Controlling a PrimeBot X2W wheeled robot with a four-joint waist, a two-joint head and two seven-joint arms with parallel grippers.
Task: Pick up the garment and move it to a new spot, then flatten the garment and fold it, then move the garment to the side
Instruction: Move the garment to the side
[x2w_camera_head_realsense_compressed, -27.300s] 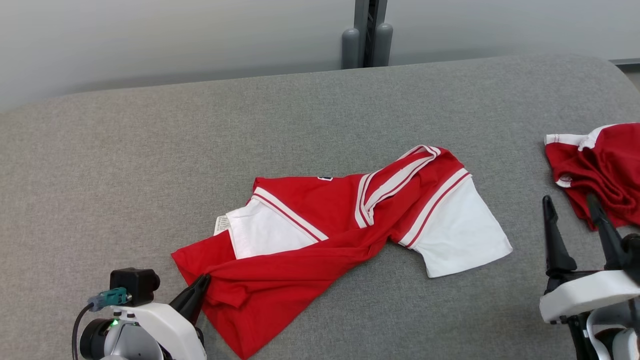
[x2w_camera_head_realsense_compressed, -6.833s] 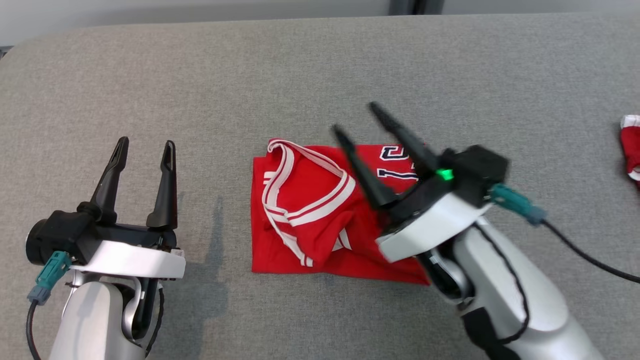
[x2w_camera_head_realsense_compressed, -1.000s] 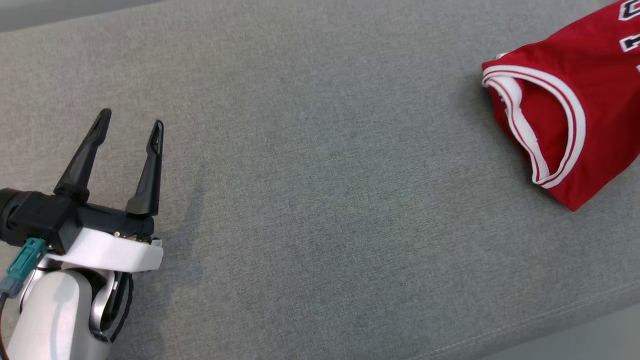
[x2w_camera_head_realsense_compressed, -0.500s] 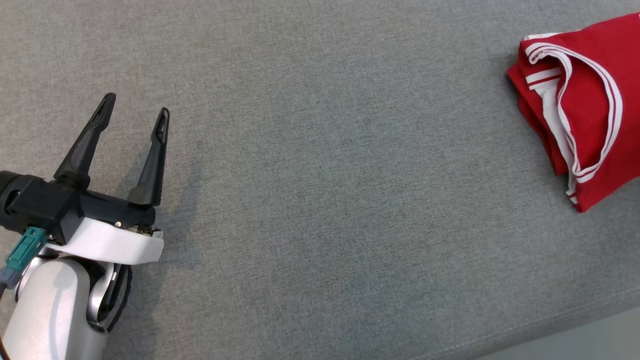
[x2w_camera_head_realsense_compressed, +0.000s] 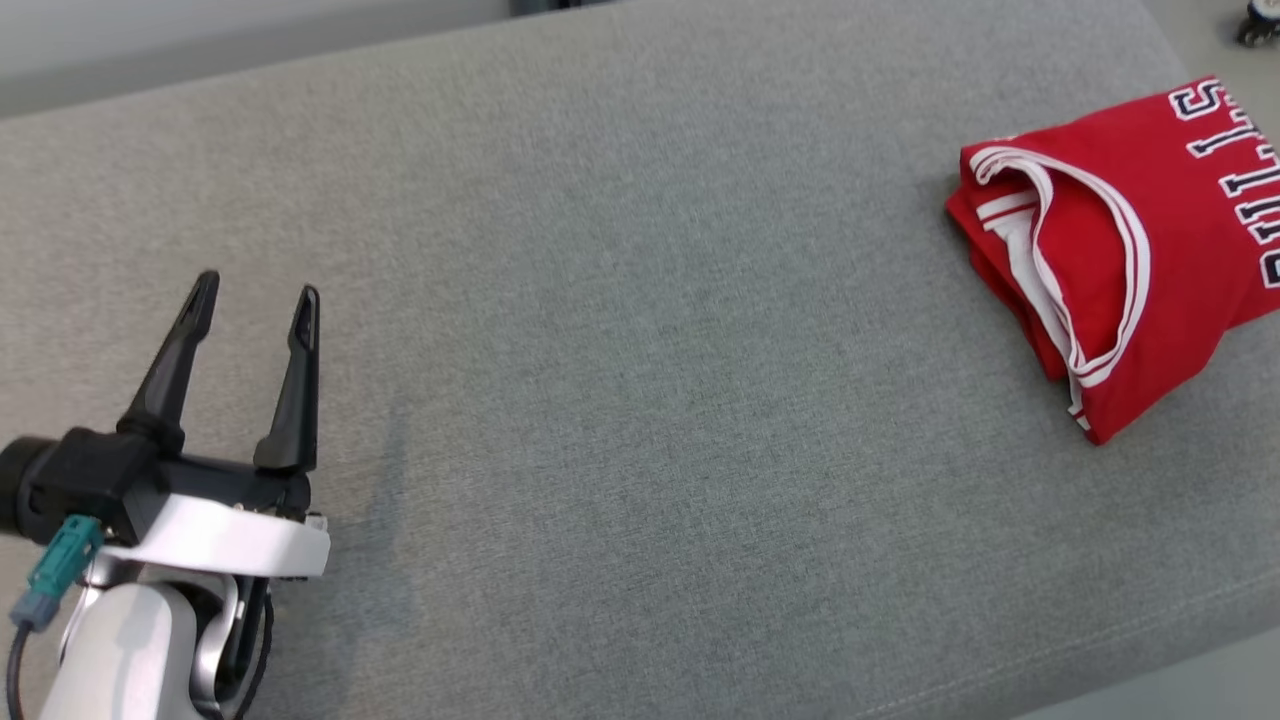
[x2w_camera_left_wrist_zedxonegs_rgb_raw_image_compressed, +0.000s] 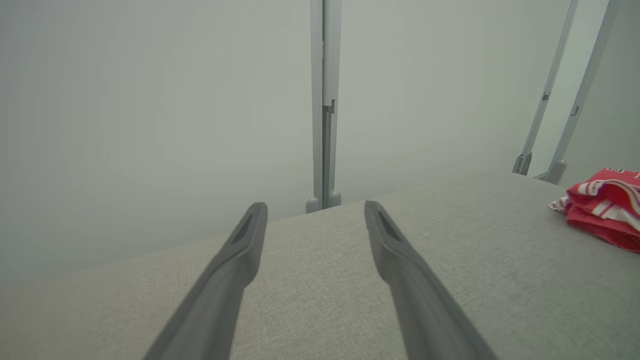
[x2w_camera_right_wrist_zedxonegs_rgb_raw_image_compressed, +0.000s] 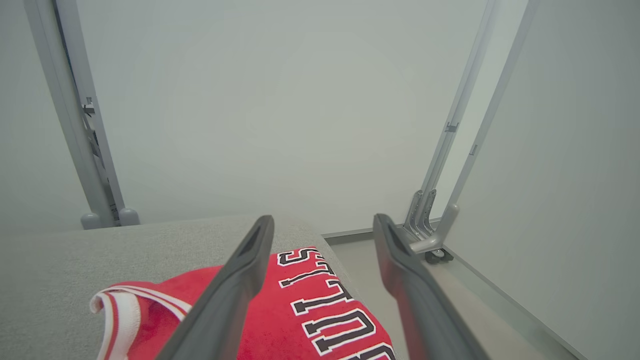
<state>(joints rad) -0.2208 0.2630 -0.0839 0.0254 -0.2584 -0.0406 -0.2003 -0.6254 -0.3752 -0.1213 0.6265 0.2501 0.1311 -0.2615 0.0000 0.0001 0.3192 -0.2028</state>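
Grey surface (x2w_camera_head_realsense_compressed: 640, 350): woven cloth, matt, slightly rough, stitched seam along near edge. Garment (x2w_camera_head_realsense_compressed: 1120, 250), far right: matt red jersey cloth, white ribbed trim, black-and-white lettering. Left gripper (x2w_camera_head_realsense_compressed: 257, 288): 2 matt dark plastic fingers; wrist shell (x2w_camera_head_realsense_compressed: 215, 535) glossy white plastic. Right gripper (x2w_camera_right_wrist_zedxonegs_rgb_raw_image_compressed: 324, 220): same matt dark finish. Post (x2w_camera_left_wrist_zedxonegs_rgb_raw_image_compressed: 324, 100): smooth grey metal. Wall (x2w_camera_left_wrist_zedxonegs_rgb_raw_image_compressed: 150, 125): matt, plain.

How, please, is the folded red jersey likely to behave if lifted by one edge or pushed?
The folded red jersey looks floppy: its white trim curls loosely, so lifting one edge would probably undo the fold. It seems thin, so likely light. Pushed over the woven grey surface, it may bunch rather than slide.
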